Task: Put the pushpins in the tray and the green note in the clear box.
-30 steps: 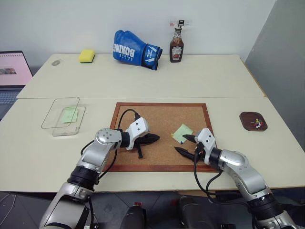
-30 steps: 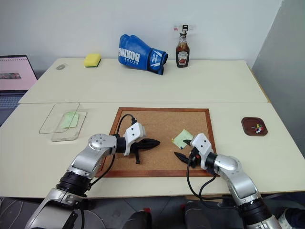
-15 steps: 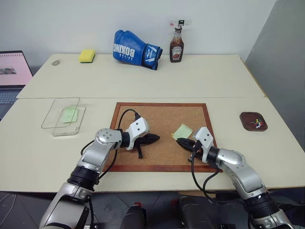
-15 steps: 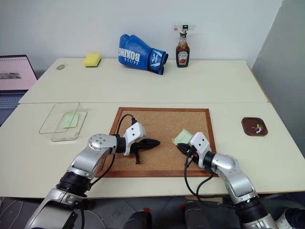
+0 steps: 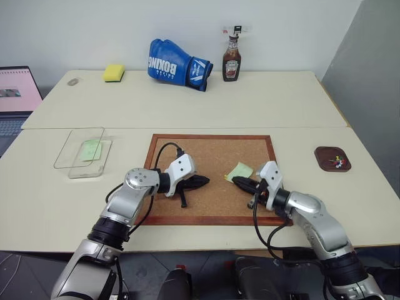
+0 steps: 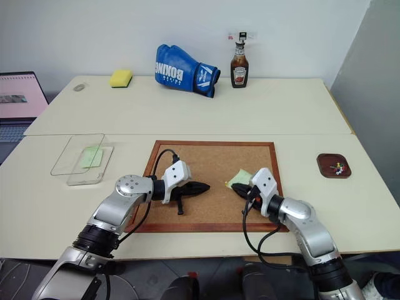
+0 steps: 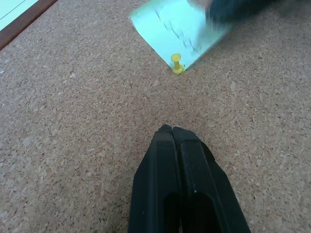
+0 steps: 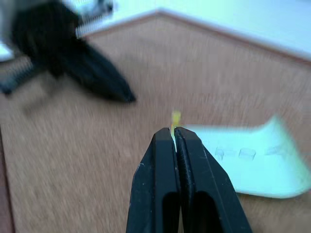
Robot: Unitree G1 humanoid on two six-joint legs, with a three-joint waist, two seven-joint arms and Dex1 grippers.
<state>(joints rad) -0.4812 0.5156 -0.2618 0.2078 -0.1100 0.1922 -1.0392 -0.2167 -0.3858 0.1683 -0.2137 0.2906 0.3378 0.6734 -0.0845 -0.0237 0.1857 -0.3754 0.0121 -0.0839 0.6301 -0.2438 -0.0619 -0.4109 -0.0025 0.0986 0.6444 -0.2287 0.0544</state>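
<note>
Right pincer (image 8: 174, 132) now closed, raised

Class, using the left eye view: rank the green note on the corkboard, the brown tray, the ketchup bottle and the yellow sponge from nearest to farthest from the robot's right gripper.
Measured from the right gripper:
1. Green note, on the corkboard, right at its fingers.
2. Brown tray, off to the right.
3. Ketchup bottle, at the table's far edge.
4. Yellow sponge, far back left.

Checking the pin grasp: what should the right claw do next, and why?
Probably reopen the right claw and ease forward around the yellow pushpin: its jaws look shut, yet the pin stands just beyond them at a corner of the green note on the corkboard.
</note>
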